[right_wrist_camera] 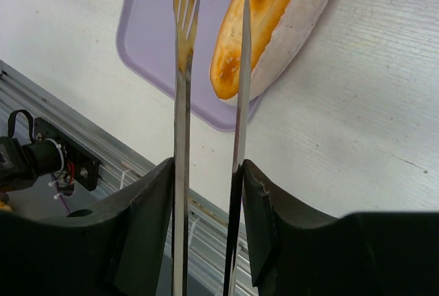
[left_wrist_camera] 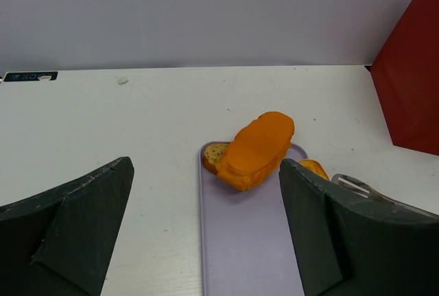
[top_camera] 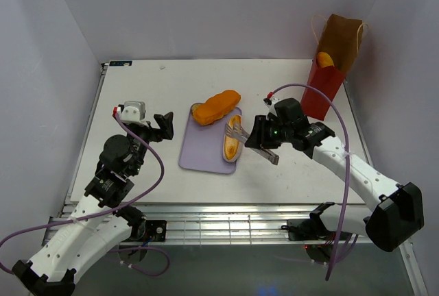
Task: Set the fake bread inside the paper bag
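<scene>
"Where's the bread from where you stand?"

"Two pieces and a partly hidden, seeded brown one are on the flat lavender plastic tray (top_camera: 199,153), mid-bench. The long orange-brown toy loaf (top_camera: 216,106) sits at the tray's far end and sticks out past the rim onto the white bench (top_camera: 144,90). The split toy bun (top_camera: 234,146), pale outside with an orange face, lies along the tray's right edge and hangs partly over it."

"And the bag?"

"The tall red-and-brown paper bag (top_camera: 335,53) stands upright in the far right corner, well apart from the tray, with its twisted handles up. A small orange lump (top_camera: 325,58) shows where the red meets the brown. I can't tell what it is."

"What's the right hand doing?"

"The right hand (top_camera: 259,136) is clamped on the thin metal tongs (top_camera: 237,131), one finger pressed against each outer side. The blades point at the tray with a narrow gap between them and nothing caught there. In the wrist view one blade crosses the bun's orange face. I can't tell whether it touches."

"And the left?"

"The left hand (top_camera: 164,123) hangs just left of the tray, fingers spread wide, gripping nothing. It faces the loaf, with bare tray between the fingers."
</scene>
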`<state>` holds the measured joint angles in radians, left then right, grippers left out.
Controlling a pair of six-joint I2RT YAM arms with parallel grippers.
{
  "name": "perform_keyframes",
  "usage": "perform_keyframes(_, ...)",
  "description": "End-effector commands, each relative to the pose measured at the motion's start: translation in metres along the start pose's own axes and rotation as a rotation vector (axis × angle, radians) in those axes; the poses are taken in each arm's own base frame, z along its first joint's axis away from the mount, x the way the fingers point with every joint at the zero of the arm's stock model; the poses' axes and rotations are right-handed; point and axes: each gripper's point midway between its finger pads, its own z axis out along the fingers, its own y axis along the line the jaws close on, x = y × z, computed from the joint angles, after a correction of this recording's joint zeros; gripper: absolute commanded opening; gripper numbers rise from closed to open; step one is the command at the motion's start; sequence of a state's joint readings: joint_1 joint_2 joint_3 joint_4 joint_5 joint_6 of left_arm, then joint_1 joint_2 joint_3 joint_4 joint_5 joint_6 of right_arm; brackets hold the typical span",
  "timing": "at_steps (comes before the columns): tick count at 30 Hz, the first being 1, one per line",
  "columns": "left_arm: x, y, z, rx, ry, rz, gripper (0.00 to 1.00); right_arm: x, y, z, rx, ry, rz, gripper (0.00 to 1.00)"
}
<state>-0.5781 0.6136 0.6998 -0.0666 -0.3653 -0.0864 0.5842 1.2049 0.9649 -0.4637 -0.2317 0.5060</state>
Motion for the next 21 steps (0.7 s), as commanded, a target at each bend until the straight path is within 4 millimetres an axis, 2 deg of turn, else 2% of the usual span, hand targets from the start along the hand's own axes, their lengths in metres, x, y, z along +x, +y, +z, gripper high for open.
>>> perform_keyframes(1,-0.004,-0.004,0.0,0.02,-0.016,-0.008,0.98,-0.014,0.003,-0.013,0.018,-0.079,-0.009,0.49)
perform_keyframes(5,-0.004,-0.004,0.0,0.02,-0.016,-0.008,0.98,-0.008,-0.006,-0.011,0.047,-0.086,0.024,0.49)
perform_keyframes(15,-0.005,-0.004,-0.001,0.022,-0.018,-0.009,0.98,-0.007,-0.022,-0.019,0.111,-0.14,0.065,0.56)
perform_keyframes(21,-0.005,-0.005,-0.001,0.024,-0.02,-0.01,0.98,0.004,-0.032,-0.011,0.113,-0.127,0.104,0.57)
